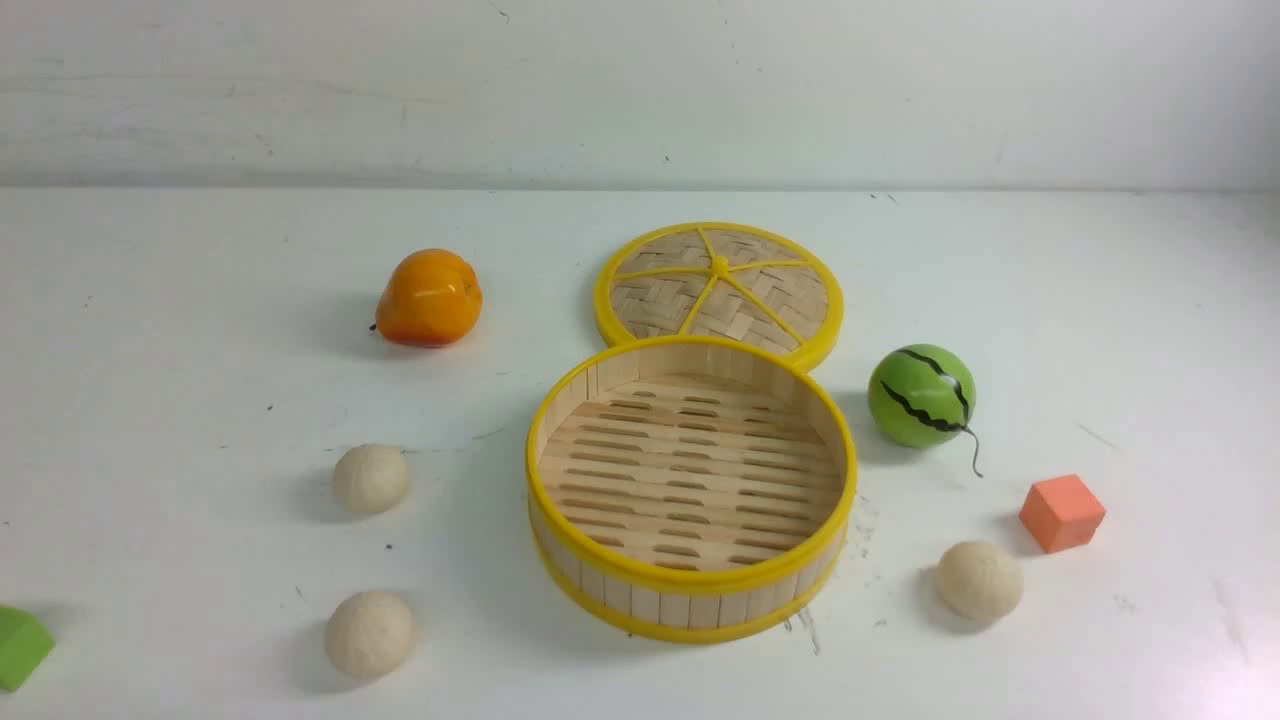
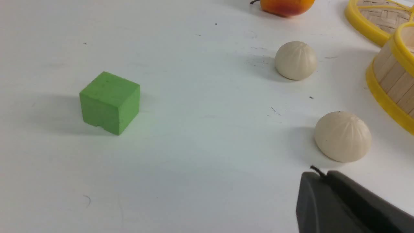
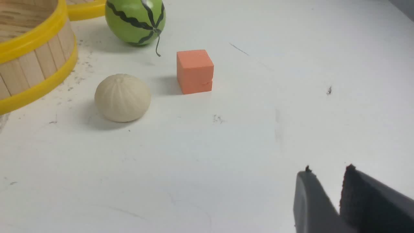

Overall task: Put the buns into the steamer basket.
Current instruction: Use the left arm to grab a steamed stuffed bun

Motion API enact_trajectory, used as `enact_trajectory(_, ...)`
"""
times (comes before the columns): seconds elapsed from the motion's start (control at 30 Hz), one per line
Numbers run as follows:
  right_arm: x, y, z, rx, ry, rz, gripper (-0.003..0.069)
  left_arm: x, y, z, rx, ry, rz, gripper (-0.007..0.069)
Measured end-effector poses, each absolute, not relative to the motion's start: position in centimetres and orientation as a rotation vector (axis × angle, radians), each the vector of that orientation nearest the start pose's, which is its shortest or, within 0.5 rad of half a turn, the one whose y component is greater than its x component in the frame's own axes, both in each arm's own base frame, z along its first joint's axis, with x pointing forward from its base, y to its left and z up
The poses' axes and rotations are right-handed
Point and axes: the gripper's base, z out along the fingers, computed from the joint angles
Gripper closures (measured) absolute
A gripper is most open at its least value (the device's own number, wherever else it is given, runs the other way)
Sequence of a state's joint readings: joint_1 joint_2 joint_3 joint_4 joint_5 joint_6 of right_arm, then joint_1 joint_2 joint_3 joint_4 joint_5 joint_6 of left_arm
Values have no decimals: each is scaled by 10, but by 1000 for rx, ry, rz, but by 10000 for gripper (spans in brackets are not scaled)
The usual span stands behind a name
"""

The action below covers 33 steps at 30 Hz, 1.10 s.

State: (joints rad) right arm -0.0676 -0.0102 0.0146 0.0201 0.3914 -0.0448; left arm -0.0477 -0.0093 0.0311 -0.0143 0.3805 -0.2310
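Observation:
Three cream-white pleated buns lie on the white table: one left of the steamer basket [image 1: 371,479], one at the front left [image 1: 369,633], one at the front right [image 1: 980,580]. The steamer basket [image 1: 690,606], with wooden slats and yellow rims, stands in the middle with nothing in it. Neither gripper shows in the front view. In the left wrist view my left gripper [image 2: 320,174] is shut and holds nothing, just short of the nearer bun [image 2: 343,136]. My right gripper [image 3: 328,169] stands slightly open with nothing in the gap, well away from the right bun [image 3: 122,97].
The woven lid [image 1: 720,290] lies flat behind the basket. An orange fruit [image 1: 430,297] sits at the back left and a green watermelon ball [image 1: 921,396] right of the basket. An orange cube [image 1: 1062,512] is near the right bun, and a green cube [image 1: 20,645] at the front left edge.

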Motion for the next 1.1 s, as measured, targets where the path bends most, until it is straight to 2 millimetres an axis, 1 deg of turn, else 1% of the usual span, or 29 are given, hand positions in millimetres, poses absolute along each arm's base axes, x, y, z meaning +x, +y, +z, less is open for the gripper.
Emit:
enact_trajectory(0.87,52,-3,174,34,1879,-57,480,52,-3,169,-182,1885,-204,589)
enact_trajectory(1.1,52,-3,174,34,1879,-57,479,52,-2,169,-166,1885,-178,585)
